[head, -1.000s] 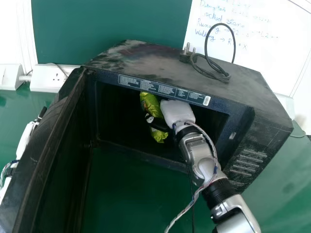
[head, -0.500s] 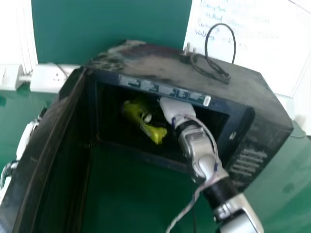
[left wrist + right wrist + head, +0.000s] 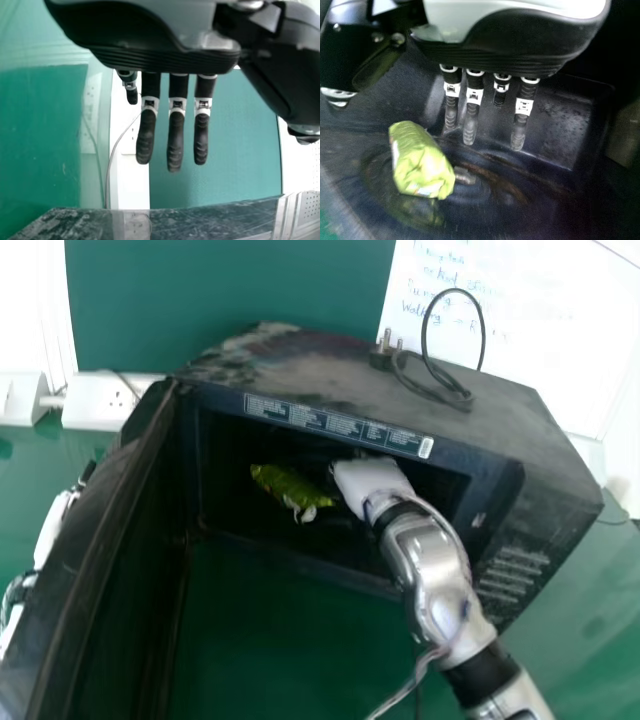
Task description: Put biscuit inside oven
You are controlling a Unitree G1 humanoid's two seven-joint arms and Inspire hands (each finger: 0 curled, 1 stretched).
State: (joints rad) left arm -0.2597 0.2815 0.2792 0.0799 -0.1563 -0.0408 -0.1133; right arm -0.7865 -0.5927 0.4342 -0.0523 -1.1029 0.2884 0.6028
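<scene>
- On my far left, past the oven door (image 3: 95,570), my left hand (image 3: 150,52) idles with its fingers straight, holding nothing
- The biscuit packet (image 3: 283,485) has changed most: a second ago it stood up against the fingers of my right hand (image 3: 372,483), then it tipped over, and now it lies on its side on the oven floor, left of that hand and apart from it
- My right hand is fully open, fingers straight, palm over the oven floor, with hold of nothing; it has let the packet go
- My right arm (image 3: 435,585) has shifted a little to the right and back towards me, which looks to me like the start of drawing out
- For the task that means the biscuit is in the oven, and I judge the placing done; what I would want next is a clean way out, without brushing the packet or knocking the opening's edge
- Counting from left to right: one door, swung open; one biscuit packet, inside; one oven (image 3: 330,365), standing on one green desk (image 3: 250,650); one plug (image 3: 382,356) with one looped cable (image 3: 424,335) on the oven's top; one whiteboard (image 3: 530,340) behind
</scene>
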